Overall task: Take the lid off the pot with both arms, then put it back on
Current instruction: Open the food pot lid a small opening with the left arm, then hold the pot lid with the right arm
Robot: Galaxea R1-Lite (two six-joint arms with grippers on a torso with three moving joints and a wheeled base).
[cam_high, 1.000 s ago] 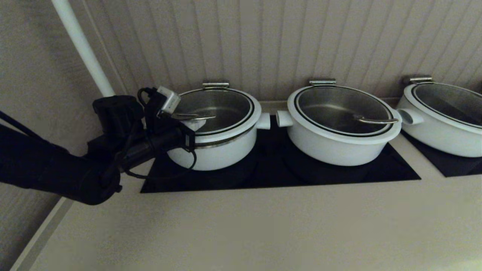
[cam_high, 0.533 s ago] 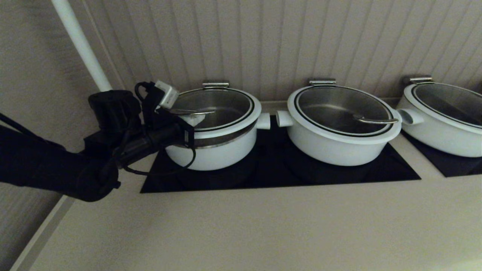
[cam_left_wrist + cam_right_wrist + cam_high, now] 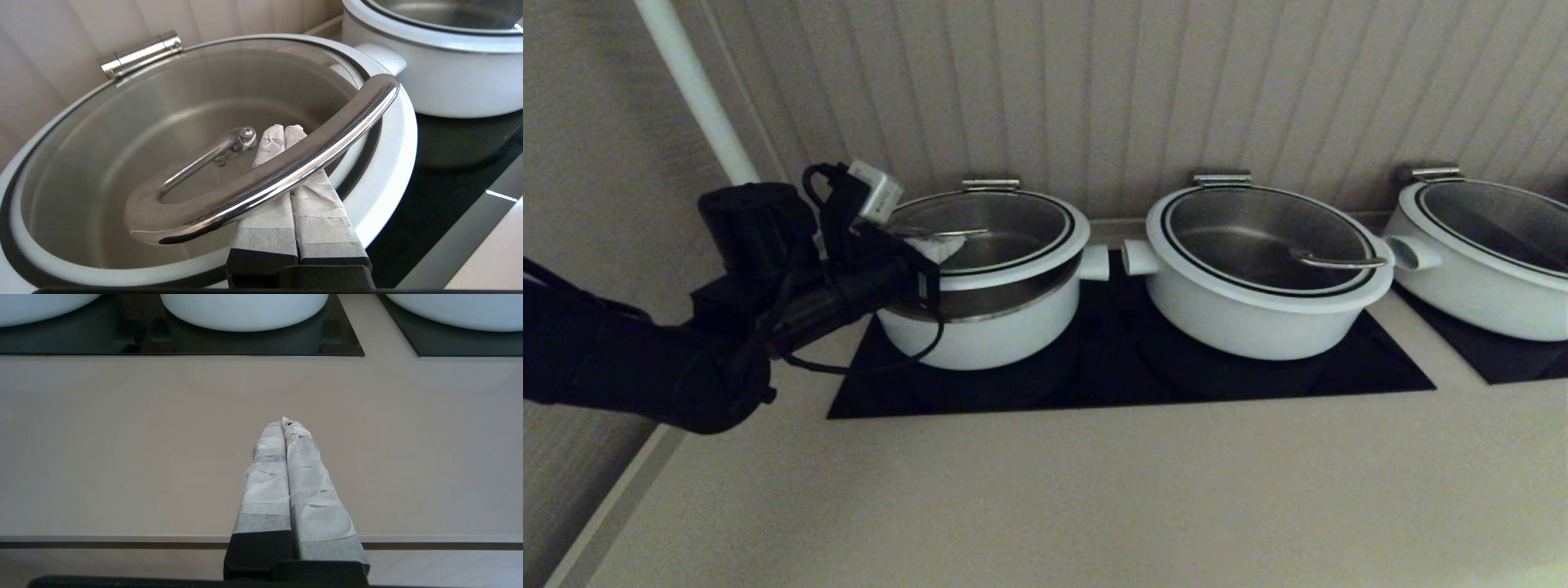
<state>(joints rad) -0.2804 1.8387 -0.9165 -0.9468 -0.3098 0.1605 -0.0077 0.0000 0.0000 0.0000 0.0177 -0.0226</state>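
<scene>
While the lid (image 3: 992,233) is tipping up on its near side, showing the steel bowl edge of the pot (image 3: 988,327) at the left end of the black cooktop (image 3: 1127,367), you are in the lifting step. Your left gripper (image 3: 278,141) is tucked under the looped steel handle (image 3: 261,171), fingers pressed together, not pinching it. Your right gripper (image 3: 286,424), fingers together, is hanging over the counter (image 3: 122,437). Next, I think, you need to be raising slowly so the handle is not sliding off.

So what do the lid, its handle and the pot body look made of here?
Lid: clear glass pane, since the bowl shows through it, in a glossy white rim. Handle: polished steel, with mirror highlights. Pot: smooth white shell, enamel or plastic, hard to say.
</scene>
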